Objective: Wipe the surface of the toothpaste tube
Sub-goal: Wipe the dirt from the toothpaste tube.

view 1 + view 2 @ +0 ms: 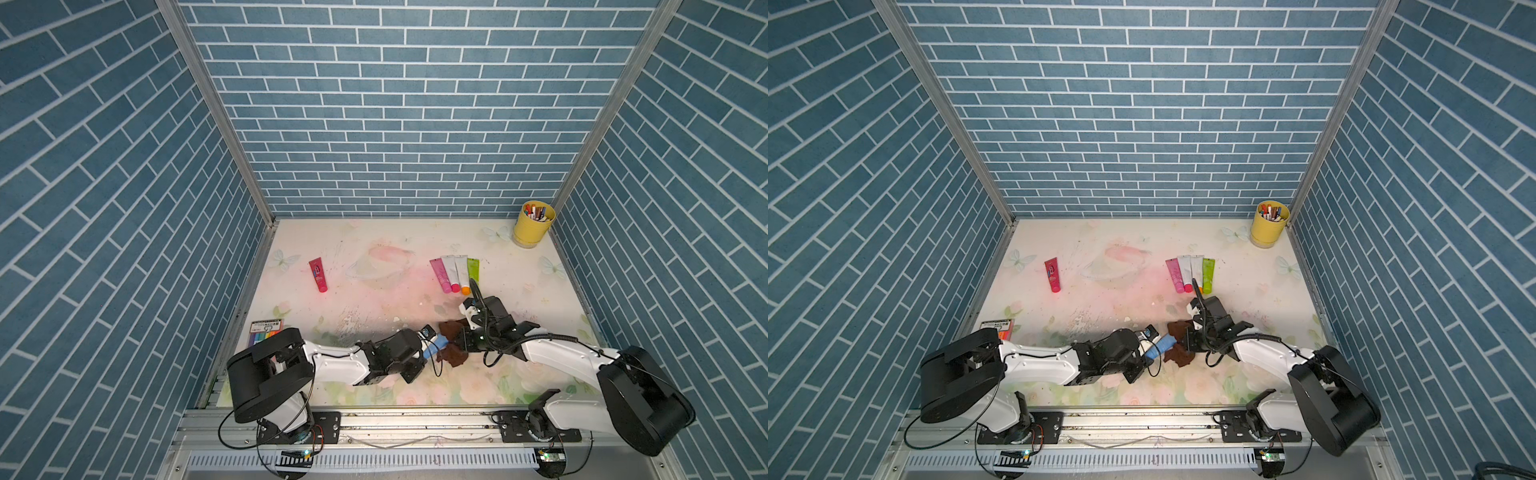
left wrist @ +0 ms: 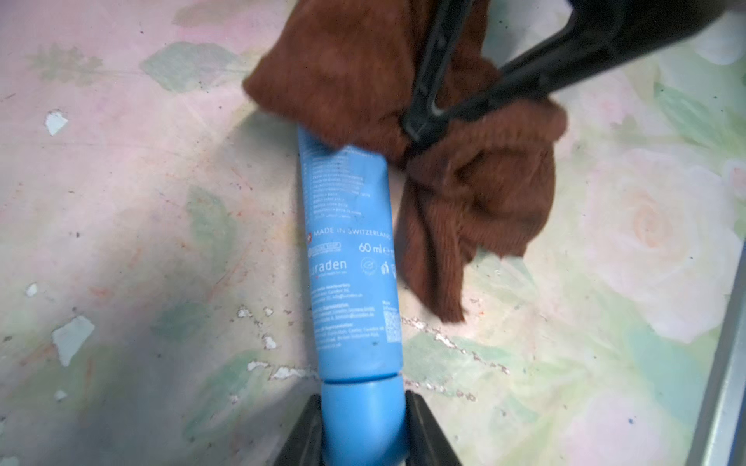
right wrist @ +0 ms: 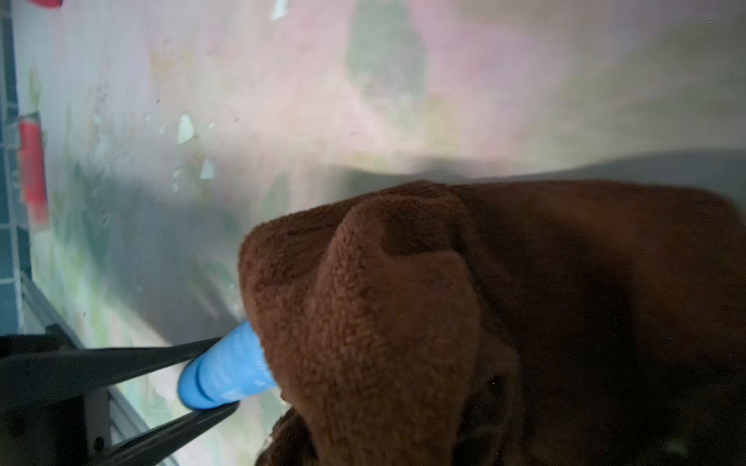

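Left pincer (image 2: 363,427) clamps toothpaste tube (image 2: 351,258) by cap; right pincer (image 2: 420,129) pinches cloth (image 2: 484,201) over its tail.

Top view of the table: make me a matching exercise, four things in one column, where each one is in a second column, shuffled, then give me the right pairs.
Things
1. blue tube
2. brown cloth
3. yellow cup
4. red tube

Places
A. back corner of the table, holding markers
B. lying alone, apart from the row of four tubes
C. pinched in the right tool
D. gripped at its cap by the left tool

Pairs: 1-D, 2-C, 3-A, 4-B
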